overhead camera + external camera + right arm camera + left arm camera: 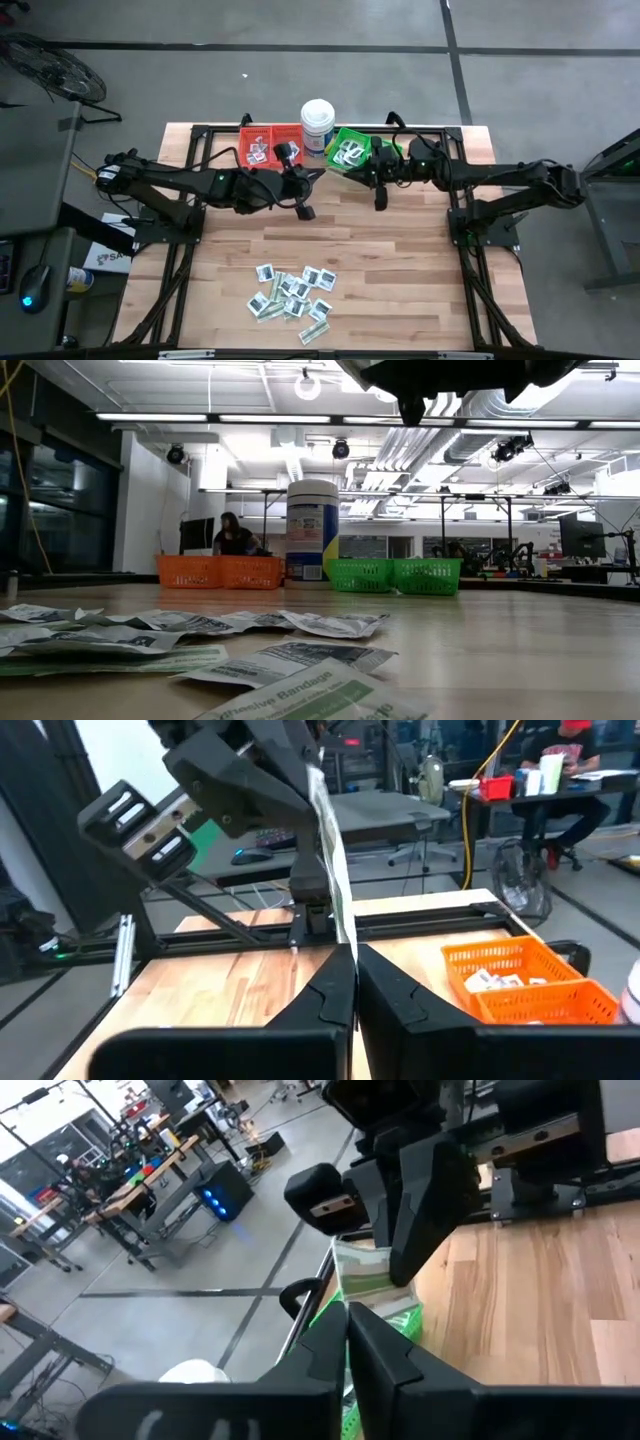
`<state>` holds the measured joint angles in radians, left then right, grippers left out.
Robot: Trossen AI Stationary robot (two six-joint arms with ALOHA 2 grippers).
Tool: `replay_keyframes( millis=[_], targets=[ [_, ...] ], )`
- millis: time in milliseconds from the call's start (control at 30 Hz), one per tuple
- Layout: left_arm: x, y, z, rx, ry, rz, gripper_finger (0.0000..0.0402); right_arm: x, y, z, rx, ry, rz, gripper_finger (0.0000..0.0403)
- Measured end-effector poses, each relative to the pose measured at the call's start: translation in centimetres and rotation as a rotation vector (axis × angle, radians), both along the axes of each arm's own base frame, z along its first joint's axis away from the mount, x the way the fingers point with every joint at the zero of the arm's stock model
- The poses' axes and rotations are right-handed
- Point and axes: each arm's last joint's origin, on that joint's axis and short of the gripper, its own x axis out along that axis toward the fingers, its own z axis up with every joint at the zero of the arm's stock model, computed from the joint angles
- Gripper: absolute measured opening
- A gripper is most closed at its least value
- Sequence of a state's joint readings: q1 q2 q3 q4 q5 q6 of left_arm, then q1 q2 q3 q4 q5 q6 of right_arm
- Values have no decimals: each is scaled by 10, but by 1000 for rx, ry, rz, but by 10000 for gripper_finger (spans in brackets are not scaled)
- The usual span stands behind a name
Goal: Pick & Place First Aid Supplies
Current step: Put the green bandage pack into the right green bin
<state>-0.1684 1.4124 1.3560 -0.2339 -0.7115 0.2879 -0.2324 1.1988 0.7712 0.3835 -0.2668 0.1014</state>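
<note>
I'm working over a pale wooden bench (400, 260) in a big workshop. Nearest me, at six o'clock, the loose pile of packets (292, 295) lies flat on the wood, square white ones mixed with longer green-and-white strips, many overlapping. The middle of the bench carries nothing.

Up at twelve o'clock both arms meet in the air. The right gripper (355, 965) has its jaws clenched on the lower end of one strip (335, 870), which stands up edge-on from them. The left gripper (347, 1320) has its jaws clenched too and, as I read it, is grasping the same strip from the other end.

Behind them sit the orange bin (243, 135) at eleven, the white tub (318, 120) at twelve and the green bin (345, 133) at one.

I'd expect the strip to be almost weightless, thin, floppy and a little slick. I'd pinch well in from the end, across its flat faces, because a corner hold would let it curl or slip out.
</note>
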Motion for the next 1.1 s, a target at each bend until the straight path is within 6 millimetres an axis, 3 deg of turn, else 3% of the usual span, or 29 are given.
replay_keyframes(
  millis=[100,333,500,800,1100],
  targets=[
    [0,0,0,5,1,-10,39,-1,-4,0,14,4,4,1],
    [-2,1,1,41,13,69,152,-4,-15,-4,53,44,-48,0],
    [-23,7,11,54,19,153,198,-16,-31,-16,105,199,-219,0],
    [-59,13,13,67,162,180,185,-48,-61,-41,225,498,-497,0],
    [-78,28,-13,28,260,209,158,-70,-83,-62,306,707,-584,0]
  ],
)
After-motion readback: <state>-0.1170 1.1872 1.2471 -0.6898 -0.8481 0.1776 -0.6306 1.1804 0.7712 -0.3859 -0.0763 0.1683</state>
